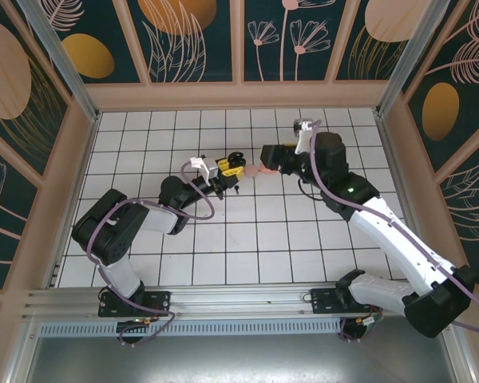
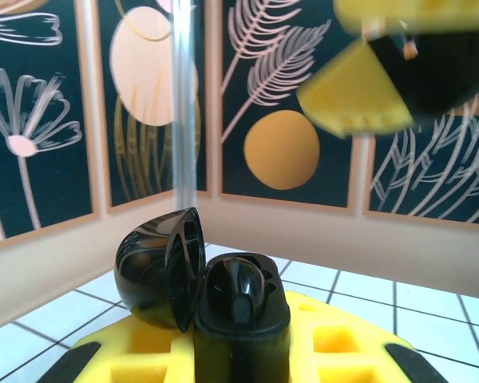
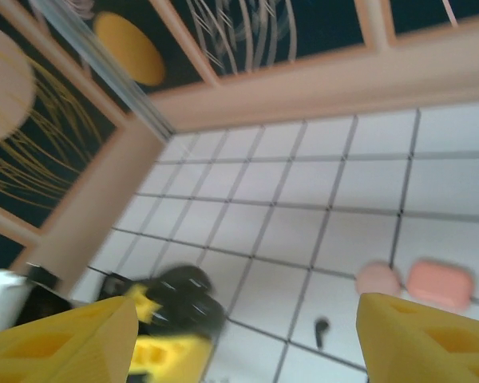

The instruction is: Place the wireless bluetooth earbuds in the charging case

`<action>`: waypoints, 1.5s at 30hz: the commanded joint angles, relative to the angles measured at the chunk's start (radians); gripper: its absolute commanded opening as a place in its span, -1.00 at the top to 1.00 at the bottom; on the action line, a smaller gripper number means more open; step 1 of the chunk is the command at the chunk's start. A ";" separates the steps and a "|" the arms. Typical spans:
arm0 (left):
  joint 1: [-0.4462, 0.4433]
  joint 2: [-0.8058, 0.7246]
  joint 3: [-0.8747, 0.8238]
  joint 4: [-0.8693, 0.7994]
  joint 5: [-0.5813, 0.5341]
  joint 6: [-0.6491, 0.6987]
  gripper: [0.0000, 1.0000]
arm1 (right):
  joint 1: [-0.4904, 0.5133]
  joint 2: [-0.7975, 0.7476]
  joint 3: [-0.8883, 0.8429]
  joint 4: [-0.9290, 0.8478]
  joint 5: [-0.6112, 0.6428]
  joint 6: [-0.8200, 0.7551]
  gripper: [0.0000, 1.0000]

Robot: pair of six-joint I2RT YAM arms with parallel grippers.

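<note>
Left tool (image 1: 228,167) holds black case (image 2: 239,307), earbud (image 3: 321,331) on table

Bright, even light; rt wrist view motion-blurred, top view sharp.

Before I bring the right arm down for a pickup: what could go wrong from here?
The black earbud lies loose on the floor near the pink case; the open right gripper could knock either away while coming down. The left gripper holds the open black case; pushing an earbud in might tilt it in the grip.
</note>
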 commanded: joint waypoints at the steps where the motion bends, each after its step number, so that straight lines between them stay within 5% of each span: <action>1: 0.041 -0.034 -0.035 0.118 -0.083 0.003 1.00 | -0.010 0.051 -0.091 -0.030 0.033 0.070 -0.42; 12: 0.112 -0.153 -0.135 0.169 -0.197 -0.018 1.00 | 0.035 0.448 -0.004 -0.043 -0.024 0.069 0.01; 26: 0.148 -0.190 -0.229 0.279 -0.339 -0.030 1.00 | 0.123 0.864 0.389 -0.251 0.092 0.031 0.13; 45: 0.168 -0.205 -0.234 0.279 -0.330 -0.030 1.00 | 0.162 1.081 0.606 -0.374 0.185 0.040 0.26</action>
